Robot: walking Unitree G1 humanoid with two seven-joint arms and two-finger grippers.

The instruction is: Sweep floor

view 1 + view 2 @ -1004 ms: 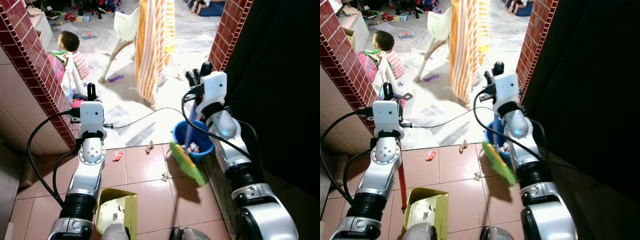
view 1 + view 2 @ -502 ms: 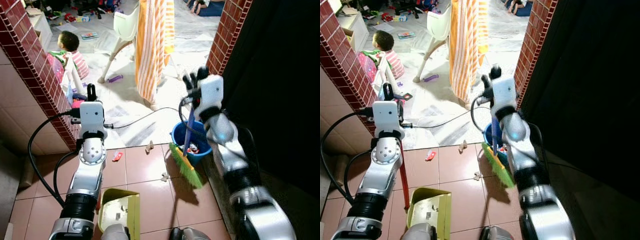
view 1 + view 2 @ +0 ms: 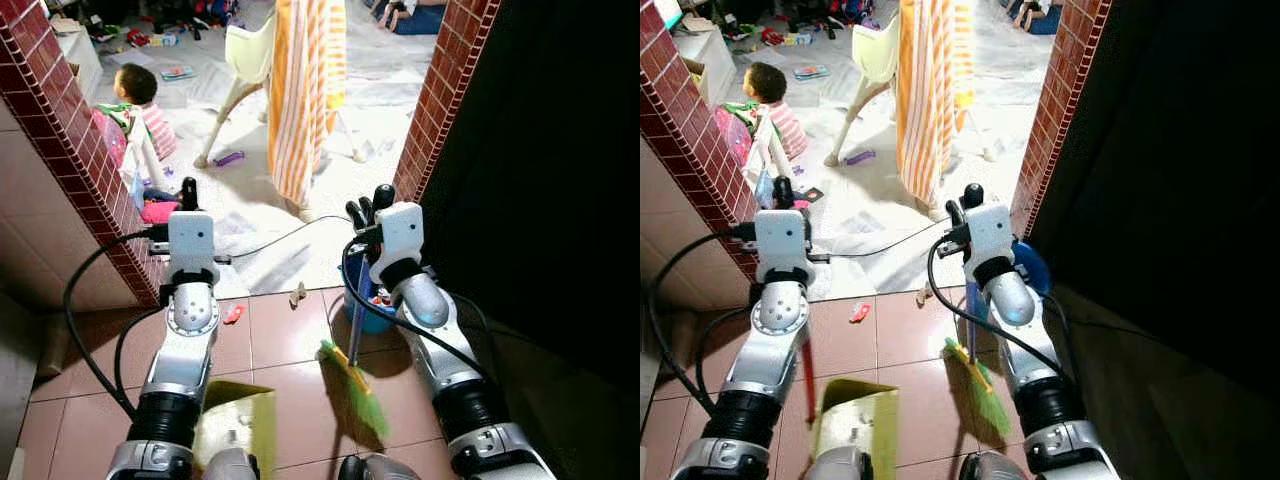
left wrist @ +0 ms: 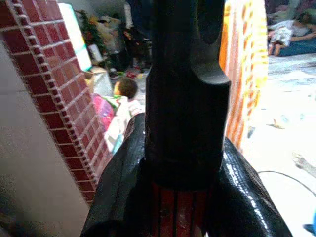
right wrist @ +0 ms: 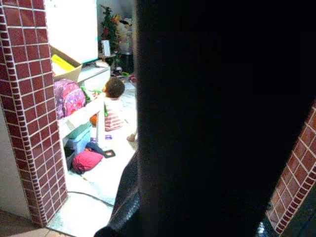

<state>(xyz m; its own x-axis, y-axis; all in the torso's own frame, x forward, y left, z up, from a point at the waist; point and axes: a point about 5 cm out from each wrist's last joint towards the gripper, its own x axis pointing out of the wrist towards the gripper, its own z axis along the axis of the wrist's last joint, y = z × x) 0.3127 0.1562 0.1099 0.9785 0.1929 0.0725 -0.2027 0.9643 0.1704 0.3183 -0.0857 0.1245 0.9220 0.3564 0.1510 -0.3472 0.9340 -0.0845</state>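
Sweeping rig on terracotta tiles, both tools in hand

Gripping the top of a blue broom handle [image 3: 357, 315], the right gripper [image 3: 367, 212] has its black fingers closed round it, though the exact contact is hidden behind the white wrist housing. The handle runs down to a green-bristled broom head with an orange edge [image 3: 355, 388], which sits tilted on the reddish-brown tiled floor [image 3: 290, 360] in front of the robot. The bristles look slightly blurred.

The left gripper [image 3: 187, 192] is closed on a red dustpan handle [image 3: 808, 380]; the left wrist view shows the fingers [image 4: 118, 197] hugging the ribbed red shaft under its black end cap. A yellow-green plastic dustpan [image 3: 236, 430] lies low between the arms, blurred and partly cut off by the frame bottom; its contents are hard to make out.

A blue plastic bucket [image 3: 1028, 266] stands at the tile edge, mostly hidden behind the right arm. Small scraps sit on the tiles near the threshold: a red piece [image 3: 234, 314] and a tan piece [image 3: 298, 294].

Beyond the red brick pillars [image 3: 428, 110], a small child in a striped shirt [image 3: 142, 100] sits on the pale floor, near a white high chair [image 3: 247, 60] and an orange-striped hanging cloth [image 3: 305, 90]. The right wrist view is largely blocked by a dark shape.
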